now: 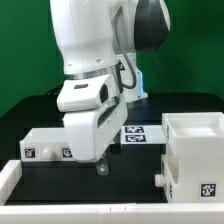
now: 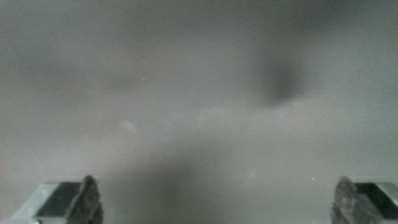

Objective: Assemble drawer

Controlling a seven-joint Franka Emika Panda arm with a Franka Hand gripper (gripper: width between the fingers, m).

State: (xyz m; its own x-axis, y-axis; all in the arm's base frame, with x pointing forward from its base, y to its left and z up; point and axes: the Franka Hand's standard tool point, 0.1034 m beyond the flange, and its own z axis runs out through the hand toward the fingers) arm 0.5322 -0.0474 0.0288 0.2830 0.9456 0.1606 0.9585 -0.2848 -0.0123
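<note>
Though black, table point(image 1: 35, 112) with white casing point(image 1: 195, 150), green wall point(image 1: 20, 45) behind.

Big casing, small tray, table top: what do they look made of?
casing: looks like white matte plastic, with thick even walls and no grain. tray: same look. table: black and matte, material unclear.

White open-topped casing point(image 1: 195, 160) stands upright; a low tray point(image 1: 42, 146) lies well apart.

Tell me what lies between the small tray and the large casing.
In the exterior view, the gripper, hanging over bare black table, and a white patch with black-and-white marker tags separate tray and casing.
</note>
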